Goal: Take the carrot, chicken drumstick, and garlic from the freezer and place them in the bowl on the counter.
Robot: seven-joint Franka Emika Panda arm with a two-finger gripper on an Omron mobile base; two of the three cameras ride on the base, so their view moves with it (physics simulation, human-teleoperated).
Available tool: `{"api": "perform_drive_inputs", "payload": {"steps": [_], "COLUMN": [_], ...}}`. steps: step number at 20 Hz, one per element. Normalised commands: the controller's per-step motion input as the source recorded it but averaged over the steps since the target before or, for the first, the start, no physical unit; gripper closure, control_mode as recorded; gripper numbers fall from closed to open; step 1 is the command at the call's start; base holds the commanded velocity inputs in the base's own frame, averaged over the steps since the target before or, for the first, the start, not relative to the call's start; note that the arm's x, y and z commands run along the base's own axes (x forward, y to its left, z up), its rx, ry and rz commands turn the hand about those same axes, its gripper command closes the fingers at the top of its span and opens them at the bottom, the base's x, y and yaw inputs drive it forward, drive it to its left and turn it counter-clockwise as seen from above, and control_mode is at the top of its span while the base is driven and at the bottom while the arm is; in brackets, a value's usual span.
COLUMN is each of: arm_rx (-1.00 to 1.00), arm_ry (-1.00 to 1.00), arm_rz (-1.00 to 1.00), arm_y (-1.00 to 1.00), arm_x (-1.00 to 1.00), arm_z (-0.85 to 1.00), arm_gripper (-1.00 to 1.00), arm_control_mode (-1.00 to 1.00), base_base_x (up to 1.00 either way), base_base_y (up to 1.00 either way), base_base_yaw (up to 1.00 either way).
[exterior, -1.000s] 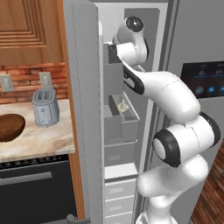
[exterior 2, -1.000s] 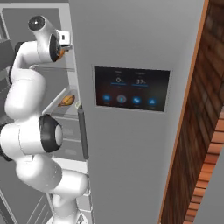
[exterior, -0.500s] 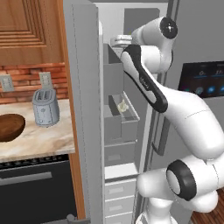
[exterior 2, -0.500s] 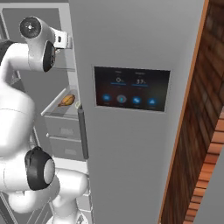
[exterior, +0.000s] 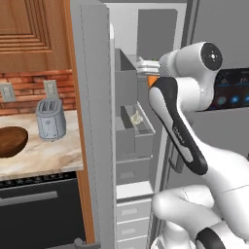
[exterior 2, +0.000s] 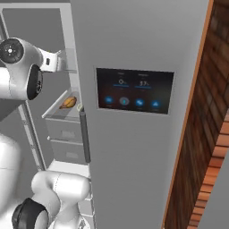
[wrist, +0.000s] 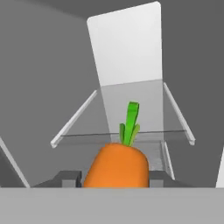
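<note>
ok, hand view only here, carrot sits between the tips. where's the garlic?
Observer: In the left base view the garlic lies in a grey bin in the freezer, lower than the gripper that holds the carrot.
Operator: and the bowl, which way from there?
Observer: The bowl is on the counter, beyond the open freezer door, to the left of the toaster in the left base view.
</note>
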Motion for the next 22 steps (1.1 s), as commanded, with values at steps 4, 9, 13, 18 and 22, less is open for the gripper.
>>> {"api": "perform_drive_inputs", "payload": {"steps": [4,9,13,18,22], "arm_rx": [0.00,0.00,-0.03,-0.02,0.00], "arm_ry": [0.02,0.09,0.25,0.06,0.00], "arm_rz": [-0.03,-0.06,-0.09,-0.03,0.00], "arm_y": [-0.31,-0.38,-0.11,0.00,0.00], "arm_x": [-1.00,-1.00,-1.00,-0.20,0.00], "arm_z": [-0.68,-0.68,-0.82,-0.19,0.00], "arm_gripper": [1.00,1.00,1.00,1.00,1.00], "arm_control_mode": [-1.00,-1.00,-1.00,1.00,1.00], "base_base_x": [0.00,0.00,0.00,-0.80,-1.00], "base_base_y": [0.00,0.00,0.00,0.02,0.12], "base_base_yaw": [0.00,0.00,0.00,-0.19,-0.22]}}
